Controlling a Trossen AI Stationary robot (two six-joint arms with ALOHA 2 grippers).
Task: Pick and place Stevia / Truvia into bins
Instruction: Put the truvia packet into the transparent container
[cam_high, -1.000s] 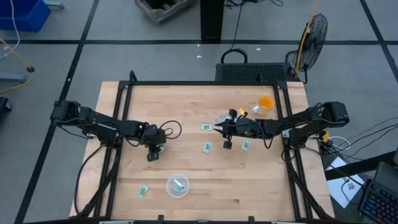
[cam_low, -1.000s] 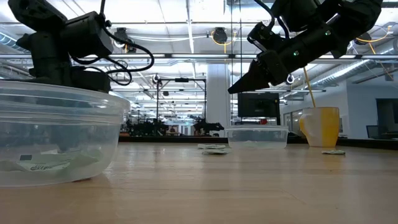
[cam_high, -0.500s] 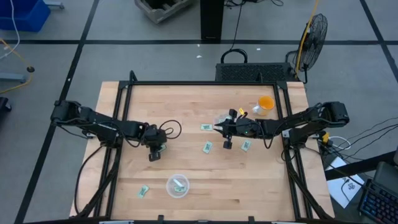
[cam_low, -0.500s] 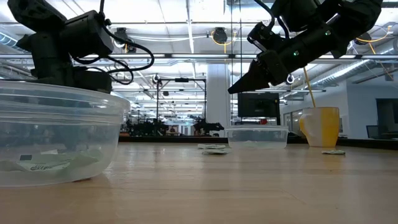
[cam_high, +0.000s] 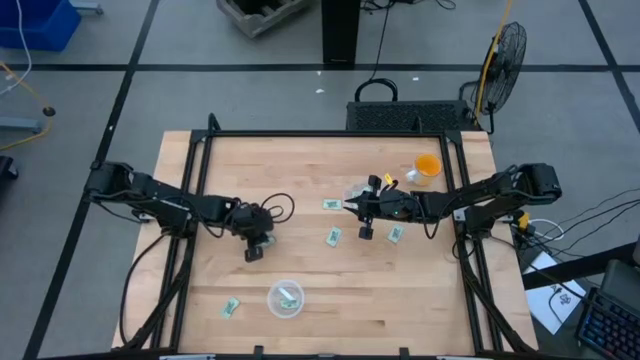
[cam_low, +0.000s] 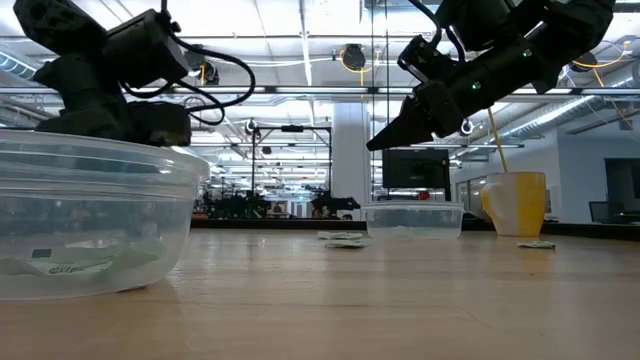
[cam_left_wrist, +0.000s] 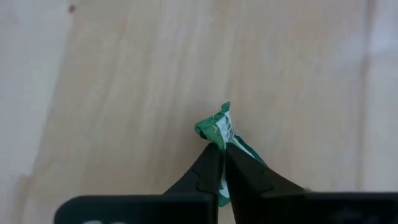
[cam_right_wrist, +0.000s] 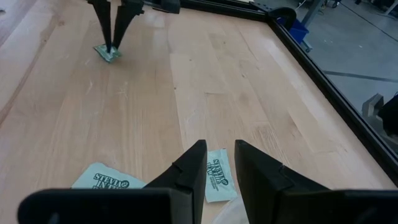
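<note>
Green and white Stevia sachets lie flat on the wooden table (cam_high: 420, 300): one (cam_high: 330, 205) by my right gripper, two (cam_high: 333, 237) (cam_high: 395, 234) nearer the middle, one (cam_high: 231, 307) at the near left. A clear bowl (cam_high: 285, 298) near the front holds a sachet (cam_low: 70, 262). A second clear bowl (cam_high: 358, 190) stands behind my right gripper. My left gripper (cam_high: 254, 253) is shut on a sachet (cam_left_wrist: 214, 127) left of centre. My right gripper (cam_right_wrist: 220, 152) hovers open above a sachet (cam_right_wrist: 217, 177). My left gripper pinches the sachet between its two fingertips (cam_left_wrist: 211, 158), which point down from above. The paper is bunched up into a crumpled ridge (cam_left_wrist: 219, 134) at the tips. In the right wrist view the sachet (cam_right_wrist: 107, 53) still sits at the table's surface under the fingers.
An orange cup (cam_high: 427, 168) stands at the far right behind the second bowl. A black frame (cam_high: 330, 133) runs round the table's edges. Bare wood lies between the two grippers and along the near right.
My left gripper has shifted a little toward the table's near right and has shut on the sachet under it, bunching the paper. My right arm has kept still.
</note>
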